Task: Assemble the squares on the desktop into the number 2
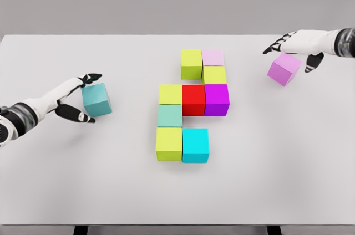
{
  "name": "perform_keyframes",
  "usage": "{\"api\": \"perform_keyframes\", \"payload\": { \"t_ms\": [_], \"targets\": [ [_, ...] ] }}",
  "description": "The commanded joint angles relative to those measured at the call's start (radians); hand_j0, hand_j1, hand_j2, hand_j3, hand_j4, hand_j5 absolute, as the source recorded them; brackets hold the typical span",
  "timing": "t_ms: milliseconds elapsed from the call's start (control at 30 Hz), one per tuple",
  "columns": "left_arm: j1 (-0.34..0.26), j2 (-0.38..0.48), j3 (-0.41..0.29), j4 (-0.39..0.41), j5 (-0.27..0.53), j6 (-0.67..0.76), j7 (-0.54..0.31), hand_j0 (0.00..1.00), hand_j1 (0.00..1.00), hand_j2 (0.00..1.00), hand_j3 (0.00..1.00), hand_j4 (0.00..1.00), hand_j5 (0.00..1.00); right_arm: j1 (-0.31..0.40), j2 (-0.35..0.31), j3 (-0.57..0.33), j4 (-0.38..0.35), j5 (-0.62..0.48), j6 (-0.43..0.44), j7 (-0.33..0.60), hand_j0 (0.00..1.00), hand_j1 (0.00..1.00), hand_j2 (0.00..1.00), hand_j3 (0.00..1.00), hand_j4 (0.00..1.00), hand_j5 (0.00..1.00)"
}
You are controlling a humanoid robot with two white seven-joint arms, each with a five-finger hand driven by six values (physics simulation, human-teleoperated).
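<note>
white and matte, the table [66, 179] fills the single head view, carrying eleven cubes in all: nine packed in a cluster near the middle and two held out at the sides. counted by colour, the cluster has four yellow-green cubes, at its 12 o'clock corner [191, 64], just right of and below that [214, 74], at 9 o'clock [170, 94] and at 7 o'clock [169, 143]; one pale pink cube [213, 57] at 1 o'clock, one red cube [193, 99] in the centre, one magenta cube [216, 99] touching the red at 3 o'clock, one mint cube [170, 116] between the two left yellow-green ones, and one cyan cube [195, 145] at 5 o'clock. all nine sit face to face with no gaps i can see. no writing, brand or label shows on any cube or on the table. well apart at the cluster's 9 o'clock, the left hand [77, 97] has thumb and fingers closed around a teal cube [97, 100], which looks tilted. at 2 o'clock, the right hand [294, 44] reaches over a tilted violet cube [284, 69], fingers spread above its top and thumb beside its right edge; whether it truly grips it i cannot tell. nothing stands between either cube and the cluster.
</note>
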Motion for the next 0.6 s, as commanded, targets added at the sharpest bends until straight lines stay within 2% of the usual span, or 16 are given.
{"api": "perform_keyframes", "payload": {
  "t_ms": [0,200,300,433,500,567],
  "targets": [
    [0.000,-0.026,0.014,0.019,-0.004,0.020,-0.001,1.00,1.00,1.00,1.00,1.00,1.00,0.000,0.008,0.000,0.008,0.013,0.002,0.000,1.00,1.00,1.00,1.00,1.00,1.00],
    [0.002,-0.029,0.014,0.019,-0.005,0.021,-0.001,1.00,1.00,1.00,1.00,1.00,1.00,-0.002,0.010,0.000,0.013,0.016,0.002,0.000,1.00,1.00,1.00,1.00,1.00,1.00],
    [0.002,-0.049,0.015,0.020,-0.016,0.071,-0.001,1.00,1.00,1.00,1.00,1.00,1.00,-0.015,0.027,0.000,0.049,0.033,0.002,0.000,1.00,1.00,1.00,1.00,1.00,1.00],
    [0.002,-0.055,0.015,0.020,-0.033,0.078,0.002,0.99,0.99,0.99,0.99,0.99,0.99,-0.015,0.031,0.000,0.056,0.039,0.002,0.000,1.00,1.00,1.00,1.00,1.00,1.00],
    [0.002,-0.055,0.015,0.020,-0.033,0.081,0.002,0.95,0.95,0.95,0.95,0.95,0.95,-0.015,0.031,0.000,0.057,0.039,0.002,0.000,1.00,1.00,1.00,1.00,1.00,1.00],
    [0.002,-0.055,0.015,0.020,-0.031,0.084,0.002,0.84,0.84,0.84,0.84,0.84,0.84,-0.015,0.036,0.000,0.059,0.039,0.002,0.000,1.00,1.00,1.00,1.00,1.00,1.00]
  ]
}}
